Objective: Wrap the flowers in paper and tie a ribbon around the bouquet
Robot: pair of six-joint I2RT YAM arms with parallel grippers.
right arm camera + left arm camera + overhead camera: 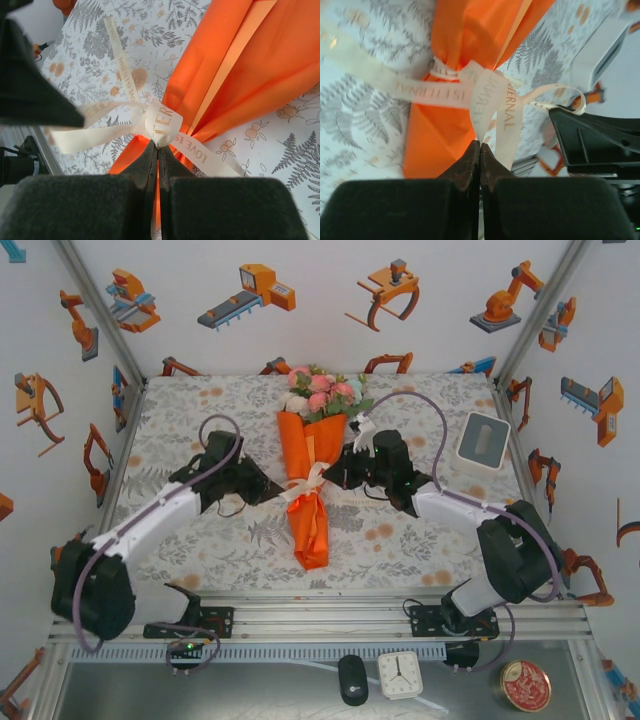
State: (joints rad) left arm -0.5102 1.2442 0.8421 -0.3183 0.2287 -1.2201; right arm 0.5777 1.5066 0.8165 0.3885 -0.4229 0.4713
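Closest to my lenses, the left gripper [480, 148] and the right gripper [158, 148] each have their fingers pinched tight on the ribbon [164, 125], right by its knot. That knot cinches the waist of the bouquet [309, 475], which lies mid-table [200, 540] with its blooms pointing away from the arms. To finish the tie well, I judge I should pull both sides outward evenly and level, so the paper [310, 525] neither tears nor slides.
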